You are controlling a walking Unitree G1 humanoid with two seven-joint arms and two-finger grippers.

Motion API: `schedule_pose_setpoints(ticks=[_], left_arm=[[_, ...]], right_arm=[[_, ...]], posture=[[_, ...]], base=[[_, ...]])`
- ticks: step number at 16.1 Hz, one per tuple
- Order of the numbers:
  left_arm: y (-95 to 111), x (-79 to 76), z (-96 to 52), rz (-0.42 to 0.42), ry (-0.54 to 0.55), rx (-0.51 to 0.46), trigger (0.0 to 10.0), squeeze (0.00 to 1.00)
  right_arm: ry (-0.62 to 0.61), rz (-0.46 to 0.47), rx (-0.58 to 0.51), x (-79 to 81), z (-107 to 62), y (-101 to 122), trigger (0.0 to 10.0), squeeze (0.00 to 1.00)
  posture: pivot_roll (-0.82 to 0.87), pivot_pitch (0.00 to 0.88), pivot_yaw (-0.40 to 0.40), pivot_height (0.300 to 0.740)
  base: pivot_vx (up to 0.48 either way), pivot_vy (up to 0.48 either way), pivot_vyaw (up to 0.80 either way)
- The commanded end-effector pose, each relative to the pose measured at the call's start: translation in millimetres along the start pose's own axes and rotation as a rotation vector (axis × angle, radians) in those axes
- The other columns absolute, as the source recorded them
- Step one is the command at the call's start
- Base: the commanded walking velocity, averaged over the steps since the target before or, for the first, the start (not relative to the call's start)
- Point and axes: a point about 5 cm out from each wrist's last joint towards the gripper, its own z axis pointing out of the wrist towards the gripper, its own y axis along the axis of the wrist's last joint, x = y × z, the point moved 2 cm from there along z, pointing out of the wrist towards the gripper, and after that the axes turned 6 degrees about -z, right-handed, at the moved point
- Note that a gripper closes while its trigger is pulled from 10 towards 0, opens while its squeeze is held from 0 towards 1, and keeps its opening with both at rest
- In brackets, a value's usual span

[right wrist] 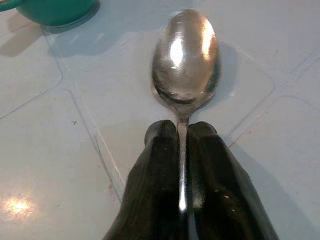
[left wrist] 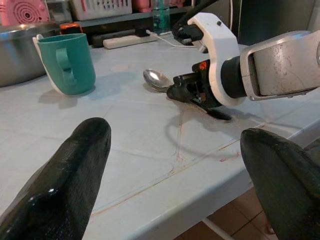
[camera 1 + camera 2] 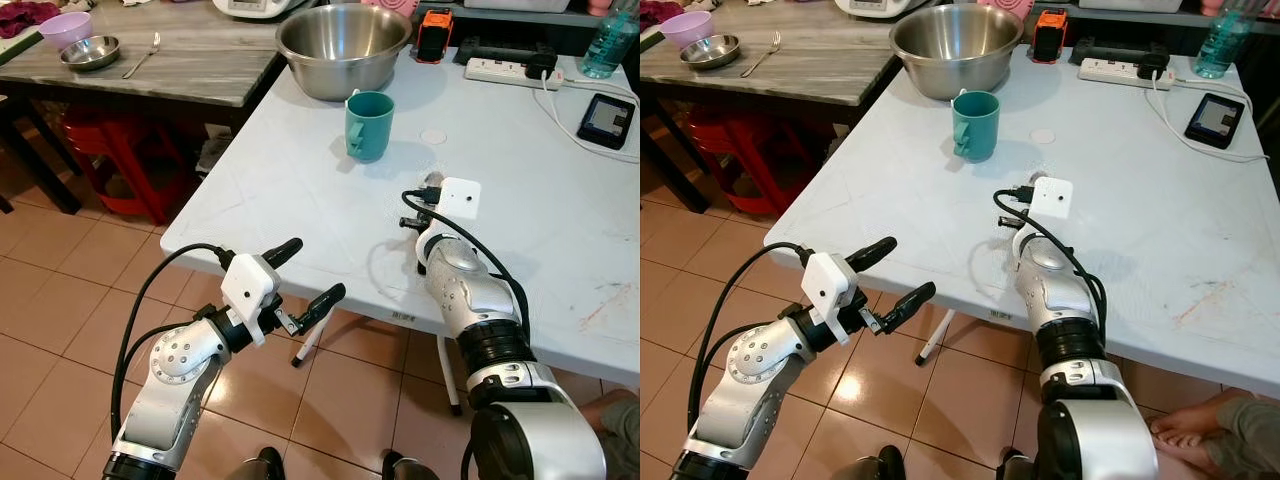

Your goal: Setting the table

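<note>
1. The right pincer (image 1: 182,150) is clamped on the thin handle of a metal spoon (image 1: 186,57), low over the white tabletop (image 3: 300,200). The spoon's bowl points toward the teal mug (image 3: 368,126) and lies near it, apart from it. I judge that the bowl touches the tabletop or sits just above it.
2. The grip takes only the narrow neck of the handle between the 2 black fingers. If they slacken unevenly, the spoon could pivot and end up askew.
3. If the right pincer opens while lifted off the surface, the spoon could drop and skid on the smooth tabletop.
4. Pushing further forward risks nudging the mug, or driving the spoon's bowl against the surface so the handle twists in the grip.
5. The left pincer (image 3: 308,282) hangs with its fingers spread wide, empty, off the near edge of the tabletop and over the tiled floor (image 3: 60,300). Lowering it carelessly could knock that edge.
6. The steel mixing bowl (image 3: 342,48) stands behind the mug, well apart from the spoon, so it poses little risk.
</note>
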Motion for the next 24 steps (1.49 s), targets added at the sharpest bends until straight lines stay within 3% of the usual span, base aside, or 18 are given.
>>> schedule_pose_setpoints(ticks=[1,8,12,16,19,20,21,22,24], left_arm=[[1,-0.1,-2.4,0.002,-0.003,0.003,10.0,0.00],[3,0.0,-0.8,-0.008,-0.022,-0.003,10.0,0.00],[1,2.5,-0.6,-0.002,0.016,-0.004,10.0,0.00],[1,4.6,1.7,0.001,0.056,-0.014,10.0,0.00],[3,13.6,2.5,0.022,0.141,-0.025,10.0,0.00],[3,17.8,3.0,0.029,0.185,-0.029,10.0,0.00],[5,24.0,3.6,0.028,0.248,-0.042,10.0,0.00],[7,29.3,3.6,0.023,0.296,-0.054,10.0,0.00],[7,34.7,2.8,-0.001,0.339,-0.063,10.0,0.00]], right_arm=[[-0.034,0.008,0.148,-11.5,-1.1,-40,0.0,0.00],[0.045,0.004,0.069,3.1,-1.7,-26,0.0,0.00],[0.127,-0.075,-0.124,18.4,-9.1,5,0.0,0.00],[0.186,-0.143,-0.206,28.4,-18.4,10,0.0,0.00],[0.206,-0.194,-0.334,31.4,-30.7,20,0.0,0.00],[0.199,-0.209,-0.382,30.5,-35.4,25,1.6,0.00],[0.179,-0.211,-0.437,27.2,-41.4,30,9.4,0.00],[0.157,-0.217,-0.479,23.0,-46.6,34,10.0,0.00],[0.128,-0.215,-0.507,17.2,-50.8,35,10.0,0.00]], posture=[[-0.09,0.205,0.078,0.740],[-0.09,0.195,0.075,0.740],[-0.09,0.199,0.075,0.740],[-0.09,0.199,0.075,0.740],[-0.09,0.199,0.075,0.740],[-0.09,0.199,0.075,0.740],[-0.09,0.199,0.075,0.740],[-0.09,0.199,0.075,0.740],[-0.10,0.193,0.062,0.740]], base=[[0.000,0.000,0.00],[0.000,0.000,0.00],[0.000,0.000,0.00],[0.000,0.000,0.00],[0.000,0.000,0.00],[0.000,0.000,0.00],[0.000,0.000,0.00],[0.000,0.000,0.00],[0.000,0.000,0.00]])
